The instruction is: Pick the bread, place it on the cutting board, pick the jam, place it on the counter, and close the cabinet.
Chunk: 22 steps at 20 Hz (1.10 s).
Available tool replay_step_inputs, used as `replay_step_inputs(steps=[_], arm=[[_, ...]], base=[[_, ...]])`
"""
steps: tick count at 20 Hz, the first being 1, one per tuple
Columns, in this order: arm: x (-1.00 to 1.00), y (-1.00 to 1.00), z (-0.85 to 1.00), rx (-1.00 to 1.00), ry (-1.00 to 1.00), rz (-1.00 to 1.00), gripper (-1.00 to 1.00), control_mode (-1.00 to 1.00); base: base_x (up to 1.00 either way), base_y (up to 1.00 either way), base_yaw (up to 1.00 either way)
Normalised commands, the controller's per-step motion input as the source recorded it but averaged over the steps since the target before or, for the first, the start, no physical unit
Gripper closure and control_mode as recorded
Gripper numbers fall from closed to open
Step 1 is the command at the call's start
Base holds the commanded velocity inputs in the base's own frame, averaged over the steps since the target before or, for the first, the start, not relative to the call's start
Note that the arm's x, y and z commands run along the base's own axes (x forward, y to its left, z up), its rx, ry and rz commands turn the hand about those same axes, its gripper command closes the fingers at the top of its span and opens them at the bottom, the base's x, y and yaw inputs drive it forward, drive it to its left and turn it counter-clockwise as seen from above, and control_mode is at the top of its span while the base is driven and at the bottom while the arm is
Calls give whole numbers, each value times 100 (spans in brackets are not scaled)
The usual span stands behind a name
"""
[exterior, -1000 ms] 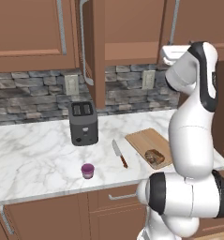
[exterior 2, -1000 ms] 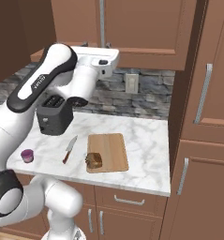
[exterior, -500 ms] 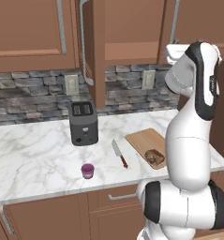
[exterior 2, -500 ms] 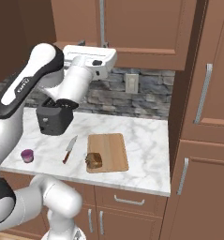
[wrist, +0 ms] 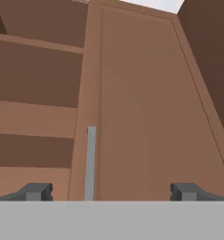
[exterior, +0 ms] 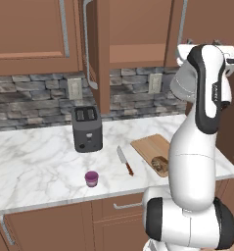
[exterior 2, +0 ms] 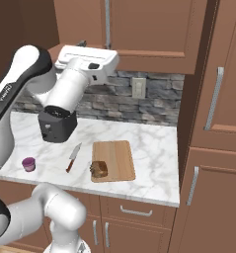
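Observation:
The bread (exterior 2: 99,169) lies on the near left corner of the cutting board (exterior 2: 114,155), which rests on the counter (exterior: 35,162). In the left base view my arm partly hides the bread (exterior: 160,162) and the cutting board (exterior: 150,145). The jam (exterior: 91,178) stands upright on the marble near the front edge. My gripper (wrist: 112,192) is open with nothing between its fingertips, raised high and facing the cabinet door (wrist: 141,117) and its silver bar handle (wrist: 90,159). One cabinet door (exterior: 101,54) stands open, edge-on above the toaster.
A dark toaster (exterior: 86,128) stands near the stone backsplash. A red-handled knife (exterior: 124,161) lies between the jam and the board. Brown shelves (wrist: 33,117) show left of the door. A tall cabinet (exterior 2: 218,123) bounds the counter's right end.
My arm has folded back and the hand has drawn away from the upper cabinet. The jaws stayed wide. Bread, jam, knife and toaster have not moved.

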Motion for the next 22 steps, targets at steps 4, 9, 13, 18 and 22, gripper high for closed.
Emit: replay_step_inputs(steps=[4,9,13,18,22], arm=[[-39,0,13,0,0,-7,-100,-100],[-42,0,10,0,0,-6,-100,-100],[-43,0,9,0,0,-6,-100,-100],[-36,0,3,0,0,-6,-100,-100],[-35,8,0,0,0,-7,-100,-100]], base=[[0,0,0],[0,0,0],[0,0,0],[0,0,0],[0,0,0]])
